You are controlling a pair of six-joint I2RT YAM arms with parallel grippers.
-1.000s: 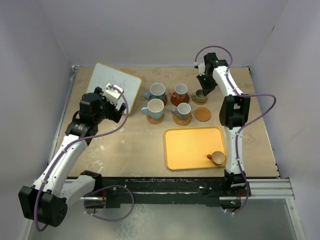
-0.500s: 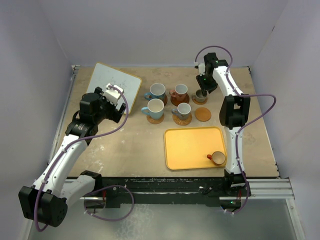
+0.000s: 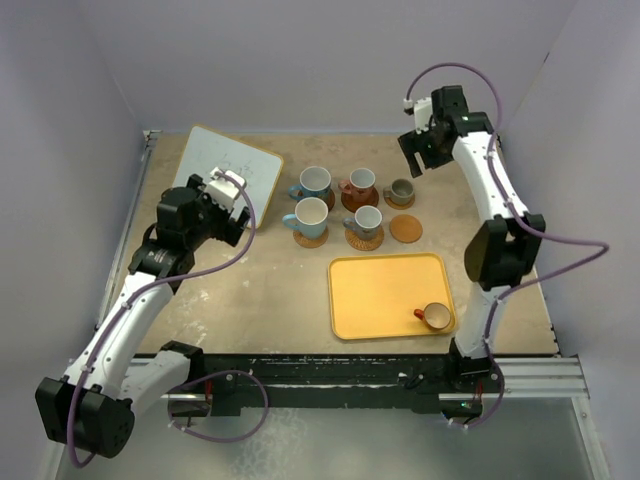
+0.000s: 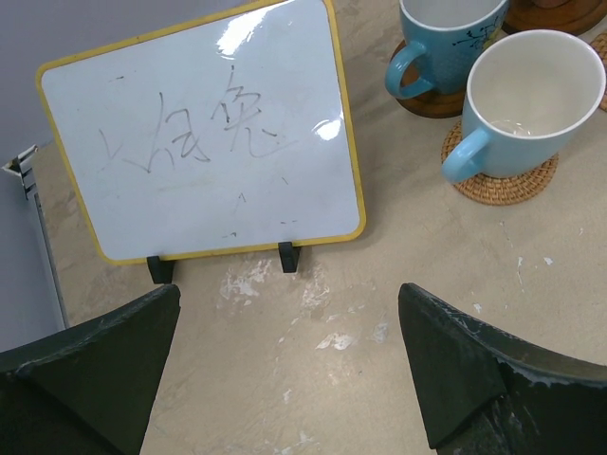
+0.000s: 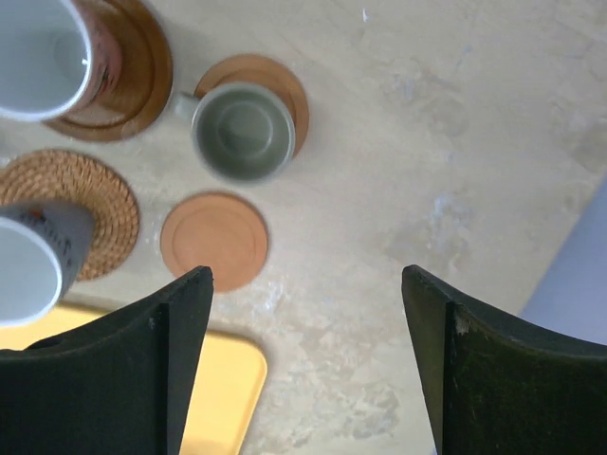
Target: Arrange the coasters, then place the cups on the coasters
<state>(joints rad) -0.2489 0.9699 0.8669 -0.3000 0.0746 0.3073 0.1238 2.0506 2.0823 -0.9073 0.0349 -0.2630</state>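
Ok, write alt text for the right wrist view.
A small grey mug sits on a round brown wooden coaster, with a bare orange-brown coaster beside it on the beige table. The open right claw frames the bottom edge.

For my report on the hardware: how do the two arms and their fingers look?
The left arm and the right arm both have white links joined by black joint blocks. A loose purple cable loops along each. The fingers are dark, flat and wedge-shaped, with pale scuffed edges.
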